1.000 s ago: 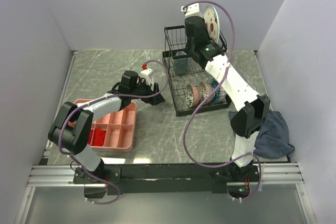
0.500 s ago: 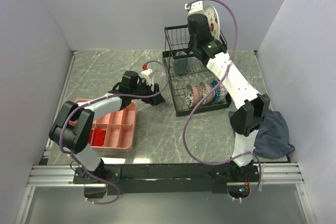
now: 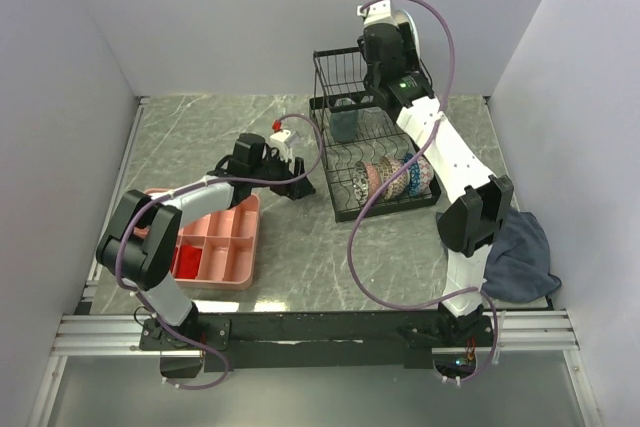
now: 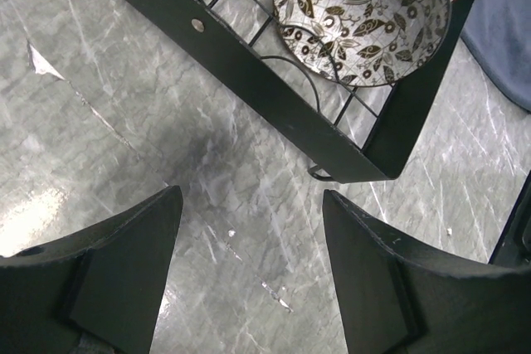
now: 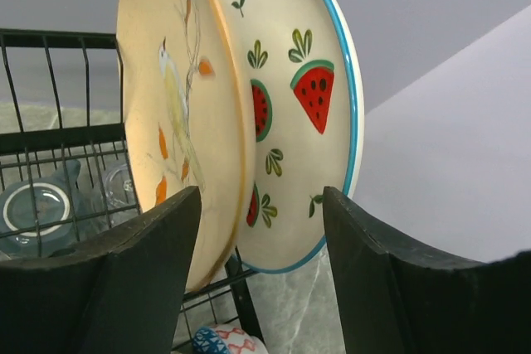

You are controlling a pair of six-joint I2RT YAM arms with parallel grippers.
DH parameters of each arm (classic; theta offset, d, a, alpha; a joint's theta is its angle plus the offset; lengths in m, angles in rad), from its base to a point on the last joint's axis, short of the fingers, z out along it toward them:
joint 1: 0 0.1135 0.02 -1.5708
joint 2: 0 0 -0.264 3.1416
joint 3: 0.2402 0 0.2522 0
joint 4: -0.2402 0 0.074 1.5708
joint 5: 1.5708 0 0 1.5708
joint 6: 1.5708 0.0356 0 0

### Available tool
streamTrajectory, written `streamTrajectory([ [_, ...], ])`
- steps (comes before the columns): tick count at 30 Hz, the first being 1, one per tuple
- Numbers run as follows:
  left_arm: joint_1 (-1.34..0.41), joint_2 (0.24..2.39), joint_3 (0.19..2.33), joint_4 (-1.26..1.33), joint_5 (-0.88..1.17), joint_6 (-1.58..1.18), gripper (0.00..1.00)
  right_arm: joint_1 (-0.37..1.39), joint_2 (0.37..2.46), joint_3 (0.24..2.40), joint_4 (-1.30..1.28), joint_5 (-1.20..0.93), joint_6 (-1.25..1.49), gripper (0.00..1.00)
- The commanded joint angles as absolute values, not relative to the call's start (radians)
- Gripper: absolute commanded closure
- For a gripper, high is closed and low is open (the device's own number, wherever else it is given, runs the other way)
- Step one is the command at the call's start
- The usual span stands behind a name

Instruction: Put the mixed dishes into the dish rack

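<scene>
Two plates stand on edge side by side at the far right of the dish rack (image 3: 375, 142): the tan plate (image 5: 178, 118), which carries a painted bird, and just to its right the watermelon plate (image 5: 290, 105) with its blue rim, both up on the raised upper shelf. The right gripper (image 5: 261, 275) hangs just in front of them, jaws spread wide, gripping nothing and touching nothing; the plates' lower edges show in the gap between the two dark fingers (image 5: 145, 275), so to my eye this is the release end of the plate-loading step. Down in the lower tier, the overhead view shows patterned bowls (image 3: 390, 177) lined up on their sides, and the left wrist view shows one of them, a white bowl with brown leaves (image 4: 361, 14), leaning inside the black frame. The left gripper (image 4: 249, 267) hovers low over the marble table (image 3: 200, 137), just left of the rack's near corner, fingers parted and empty. A clear glass (image 5: 37, 209) sits in the lower tier to the left of the plates. Nearer on the left lies the pink tray (image 3: 215, 247), and the dark cloth (image 3: 520, 252) lies at the near right. No loose dish shows on the table, so I judge the load is close to done. Next move, as I read it: draw the right arm straight back without clipping the plate rims, since they stand tilted and a nudge could topple them.
</scene>
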State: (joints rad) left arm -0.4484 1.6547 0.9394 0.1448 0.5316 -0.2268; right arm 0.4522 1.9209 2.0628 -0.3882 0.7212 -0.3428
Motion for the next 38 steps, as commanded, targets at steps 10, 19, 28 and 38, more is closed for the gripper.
streamTrajectory([
  [10,-0.446,1.615,1.008,0.130,0.508,-0.206,0.23,0.462,1.766,2.102,-0.414,0.707,-0.321,0.14],
  [19,-0.437,1.540,1.164,0.006,0.357,-0.155,0.04,0.450,1.482,1.853,-0.494,0.485,-0.180,0.00],
  [28,-0.396,1.428,1.233,-0.109,0.282,-0.157,0.03,0.358,1.260,1.614,-0.541,0.525,-0.002,0.00],
  [38,-0.348,1.454,1.360,-0.112,0.080,0.025,0.04,0.177,1.031,1.347,-0.531,0.480,-0.002,0.00],
])
